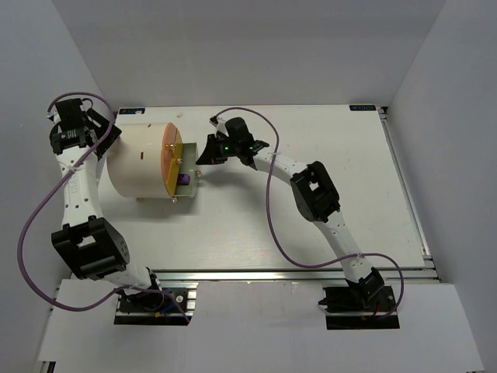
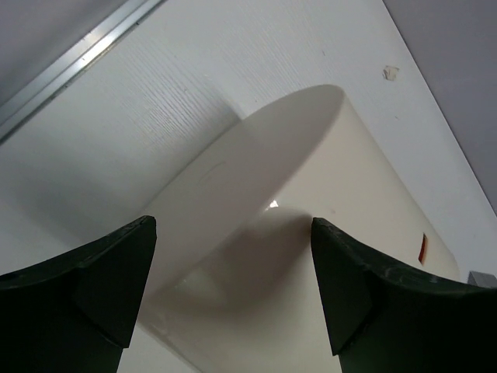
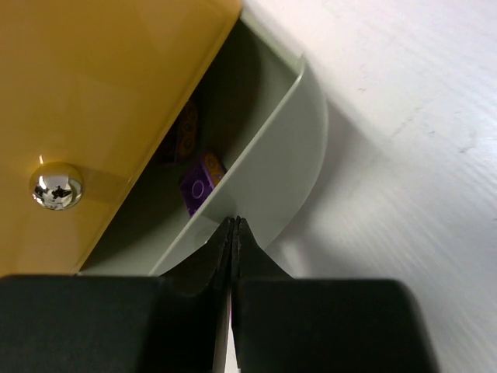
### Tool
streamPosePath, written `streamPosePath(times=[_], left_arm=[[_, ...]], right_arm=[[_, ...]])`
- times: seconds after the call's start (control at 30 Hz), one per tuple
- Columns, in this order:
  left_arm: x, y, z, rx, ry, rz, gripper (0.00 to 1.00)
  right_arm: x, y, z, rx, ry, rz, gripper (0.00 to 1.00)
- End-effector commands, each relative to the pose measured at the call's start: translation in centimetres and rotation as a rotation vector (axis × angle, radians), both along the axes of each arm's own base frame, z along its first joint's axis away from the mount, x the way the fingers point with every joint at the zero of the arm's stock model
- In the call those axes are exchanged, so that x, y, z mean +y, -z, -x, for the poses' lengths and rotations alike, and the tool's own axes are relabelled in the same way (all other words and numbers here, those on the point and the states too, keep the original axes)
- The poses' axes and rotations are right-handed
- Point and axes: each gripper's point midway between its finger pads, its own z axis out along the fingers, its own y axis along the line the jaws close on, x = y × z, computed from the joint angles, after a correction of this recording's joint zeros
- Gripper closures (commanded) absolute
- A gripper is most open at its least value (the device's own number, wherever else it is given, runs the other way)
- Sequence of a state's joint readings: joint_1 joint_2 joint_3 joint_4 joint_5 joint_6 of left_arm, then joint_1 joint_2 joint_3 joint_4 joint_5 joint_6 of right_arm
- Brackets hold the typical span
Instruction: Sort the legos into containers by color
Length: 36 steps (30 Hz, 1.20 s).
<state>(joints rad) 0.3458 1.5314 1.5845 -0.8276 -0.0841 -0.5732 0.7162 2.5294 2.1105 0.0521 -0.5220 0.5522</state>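
Note:
The container, a cream-white drum [image 1: 138, 162] with an orange face [image 1: 171, 159], lies on its side at the table's left. A grey-green drawer [image 1: 189, 162] sticks out of that face. A purple lego [image 1: 185, 180] lies inside it, also seen as a purple lego [image 3: 200, 183] behind the drawer wall [image 3: 279, 148]. My right gripper [image 1: 208, 151] is shut and empty, its tips [image 3: 234, 222] against the drawer's outer wall. My left gripper [image 1: 111, 138] is open at the drum's rear end, the drum [image 2: 311, 217] filling the space beyond its fingers [image 2: 116, 287]. A second, darker lego shows deeper in the drawer.
A silver knob [image 3: 56, 186] sits on the orange face [image 3: 101, 85]. Aluminium rails run along the table's near edge [image 1: 295, 273] and right edge [image 1: 408, 194]. White walls close in the left, back and right sides.

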Motion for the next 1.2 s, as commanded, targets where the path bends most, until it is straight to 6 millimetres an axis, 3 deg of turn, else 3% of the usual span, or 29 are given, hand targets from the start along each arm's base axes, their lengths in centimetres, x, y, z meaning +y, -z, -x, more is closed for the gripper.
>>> streamPosePath(times=[0.0, 0.47, 0.8, 1.03, 1.07, 1.13, 1.17], left_arm=[[-1.5, -1.1, 0.8, -0.047, 0.057, 0.033, 0.1], [-2.5, -0.1, 1.2, -0.029, 0.086, 0.077, 0.09], [-1.6, -1.2, 1.6, -0.017, 0.042, 0.042, 0.07], [1.7, -4.3, 3.5, -0.028, -0.143, -0.045, 0.03], [2.0, -5.0, 3.8, -0.039, -0.167, -0.06, 0.02], [2.7, -6.4, 4.1, -0.077, -0.203, -0.079, 0.02], [2.8, -6.7, 4.0, -0.087, -0.206, -0.083, 0.02]], right_arm=[[2.7, -2.9, 1.8, -0.035, -0.068, -0.081, 1.0], [6.1, -3.0, 2.4, -0.053, -0.054, -0.148, 1.0], [6.6, -2.2, 2.1, -0.095, -0.047, -0.153, 1.0], [4.1, -3.7, -0.3, -0.154, -0.003, -0.114, 1.0], [3.7, -4.6, -0.4, -0.166, -0.001, -0.115, 1.0], [1.9, -4.1, -1.4, -0.171, 0.015, -0.081, 0.99], [0.8, -5.3, -1.9, -0.191, 0.027, -0.083, 0.94]])
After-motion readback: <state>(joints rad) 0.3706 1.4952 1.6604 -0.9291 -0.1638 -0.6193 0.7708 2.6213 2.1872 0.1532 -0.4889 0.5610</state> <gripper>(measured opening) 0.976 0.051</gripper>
